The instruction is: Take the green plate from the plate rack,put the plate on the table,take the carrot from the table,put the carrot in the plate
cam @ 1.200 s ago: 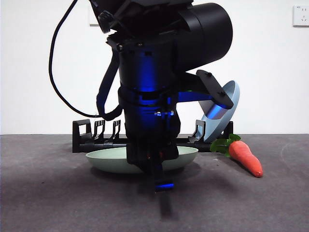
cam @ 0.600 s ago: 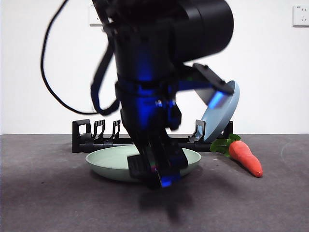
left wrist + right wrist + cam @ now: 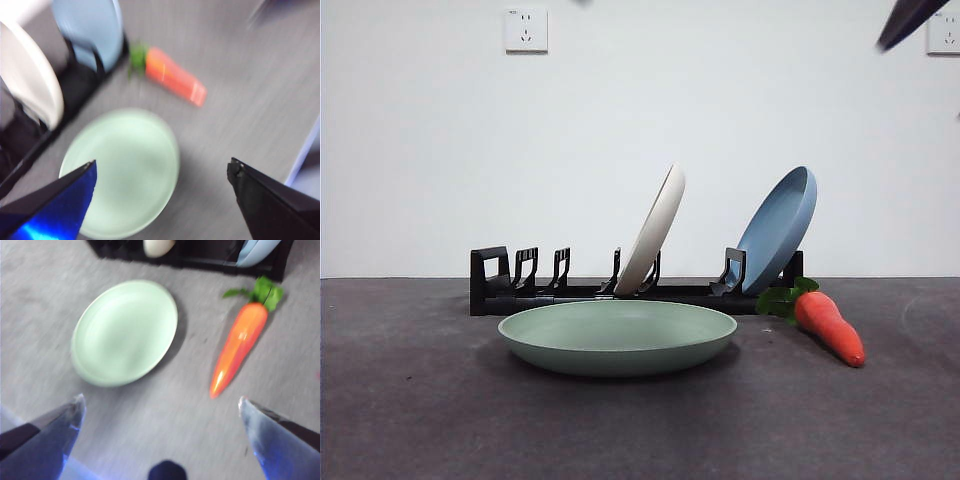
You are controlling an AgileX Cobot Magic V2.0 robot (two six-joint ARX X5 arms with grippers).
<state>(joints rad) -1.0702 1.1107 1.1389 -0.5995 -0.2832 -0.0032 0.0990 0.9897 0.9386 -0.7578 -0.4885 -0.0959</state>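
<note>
The green plate lies flat on the table in front of the plate rack. To the right of it the carrot rests on the table, leaves toward the rack. High above the plate, my left gripper is open and holds nothing. The carrot shows beyond the plate in that view. My right gripper is also open and empty, high over the table to the right of the carrot. In the front view only a black arm tip shows at the top right corner.
A cream-white plate and a blue plate lean upright in the rack's middle and right slots. The rack stands along the back of the table, just behind the green plate and the carrot's leaves.
The big dark arm that stood over the green plate has lifted up and out of the front view. The plate stays flat on the table, now uncovered.
</note>
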